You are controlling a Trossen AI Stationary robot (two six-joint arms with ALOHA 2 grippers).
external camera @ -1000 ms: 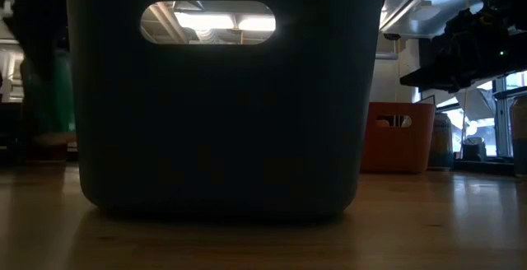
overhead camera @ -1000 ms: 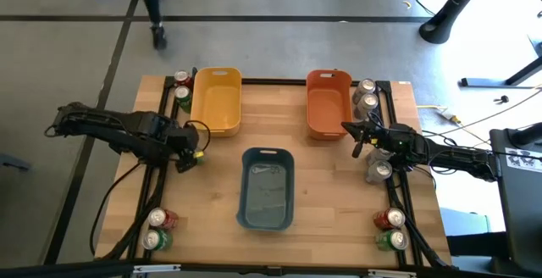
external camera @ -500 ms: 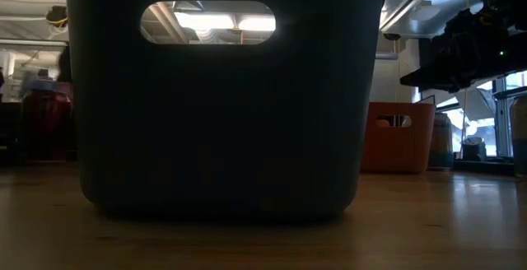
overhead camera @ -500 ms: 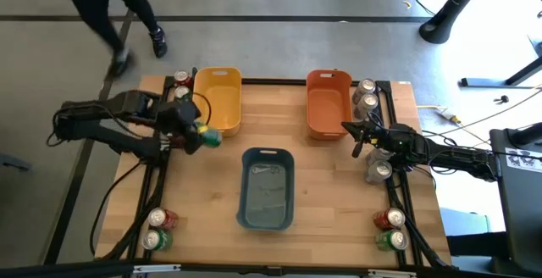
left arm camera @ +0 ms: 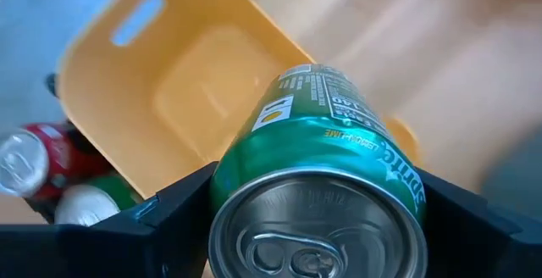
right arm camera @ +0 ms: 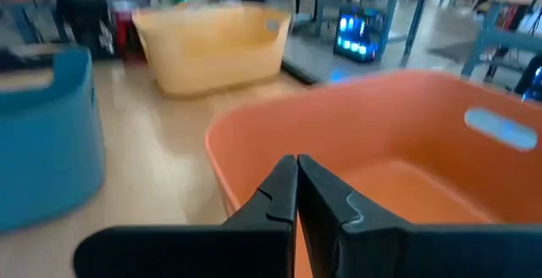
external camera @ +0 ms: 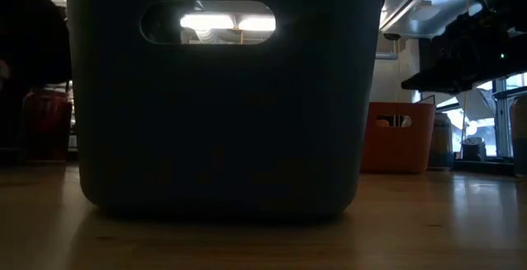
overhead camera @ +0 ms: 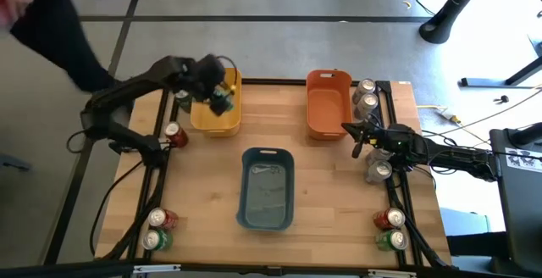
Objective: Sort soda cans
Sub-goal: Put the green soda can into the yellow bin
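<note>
The wooden surface [overhead camera: 330,185] is carrying three bins, and the blue bin [overhead camera: 267,189] in the middle is our landmark. Beyond it and to the left is sitting the yellow bin [overhead camera: 216,100]; beyond it and to the right, the orange bin [overhead camera: 329,102].

The left arm is reaching over the yellow bin, well beyond the blue bin on its left side. Its left end effector [overhead camera: 222,102] is standing wide, clamped on a green soda can [left arm camera: 326,180]. In the left wrist view the can is lying between the two dark fingers [left arm camera: 161,219], silver top toward the camera, its long axis running forward along the end effector and tilting down toward the yellow bin's open floor. So the can is already in hand and the bin lies directly beneath it; by my reading the next move is simply a release, and the risk is the can clipping the rim.

The right arm is waiting to the right of the blue bin, its right end effector [overhead camera: 360,136] pinched fully shut on nothing, just beside the orange bin.

Loose cans are standing off both sides of the blue bin: a red can [overhead camera: 175,134] to its left, silver-grey cans [overhead camera: 366,96] beyond its right, and mixed pairs [overhead camera: 157,229] at the near corners.
</note>
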